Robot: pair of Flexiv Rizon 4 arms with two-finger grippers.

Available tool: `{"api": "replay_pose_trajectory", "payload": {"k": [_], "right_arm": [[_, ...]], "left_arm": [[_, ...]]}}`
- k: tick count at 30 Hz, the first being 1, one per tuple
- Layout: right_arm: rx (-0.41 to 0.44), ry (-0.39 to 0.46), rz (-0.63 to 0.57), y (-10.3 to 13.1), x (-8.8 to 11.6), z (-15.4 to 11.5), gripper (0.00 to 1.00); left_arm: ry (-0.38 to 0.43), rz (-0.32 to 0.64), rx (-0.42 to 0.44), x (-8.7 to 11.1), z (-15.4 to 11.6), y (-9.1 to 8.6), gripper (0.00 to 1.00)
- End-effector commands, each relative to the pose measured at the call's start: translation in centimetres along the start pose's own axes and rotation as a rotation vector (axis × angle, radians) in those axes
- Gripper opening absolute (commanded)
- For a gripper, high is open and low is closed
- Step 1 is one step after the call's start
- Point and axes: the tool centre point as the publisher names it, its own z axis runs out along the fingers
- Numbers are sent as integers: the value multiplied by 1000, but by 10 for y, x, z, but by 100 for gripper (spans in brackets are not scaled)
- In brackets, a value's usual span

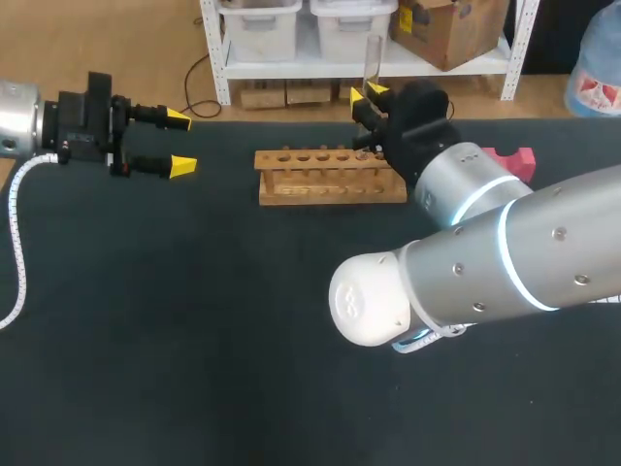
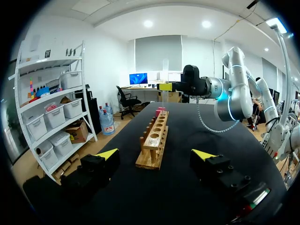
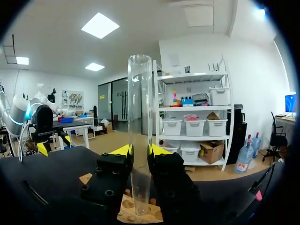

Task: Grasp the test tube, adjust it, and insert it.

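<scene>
- Head view: our right claw [image 1: 369, 94] is closed on a clear glass test tube [image 1: 372, 58], one yellow tip on each side. The tube stands upright, and most of its length rises above the fingers.
- Directly below that claw lies a light wooden rack with a row of round holes [image 1: 330, 175]. A small pink block [image 1: 509, 160] sits beside our right arm, on the black table [image 1: 194, 340].
- Our left claw [image 1: 179, 143] hangs well apart from the rack, its fingers spread wide and nothing between them.
- Left wrist view: the wooden rack [image 2: 154, 138] lies ahead of the wide-open left claw [image 2: 155, 154], running lengthwise away from it. At the rack's far end the right claw [image 2: 166, 86] holds the tube [image 2: 165, 70] upright, with the pink block [image 2: 159, 111] just beyond it.
- Right wrist view: the tube [image 3: 139, 117] stands pinched between the right claw's [image 3: 139, 151] fingers. Its rounded lower end is just over the rack [image 3: 140, 213] beneath the claw; we cannot tell whether it has entered a hole.
- The left claw [image 3: 54, 143] shows far off beside the tube, with its tips apart.
</scene>
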Motion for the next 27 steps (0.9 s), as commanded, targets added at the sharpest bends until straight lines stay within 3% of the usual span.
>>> {"api": "replay_pose_trajectory", "payload": {"k": [1, 27], "right_arm": [[-2, 0, -1, 1, 0, 1, 0], [9, -1, 2, -4, 16, 11, 0]], "left_arm": [[-4, 3, 1, 2, 0, 1, 100], [-4, 3, 1, 2, 0, 1, 100]]}}
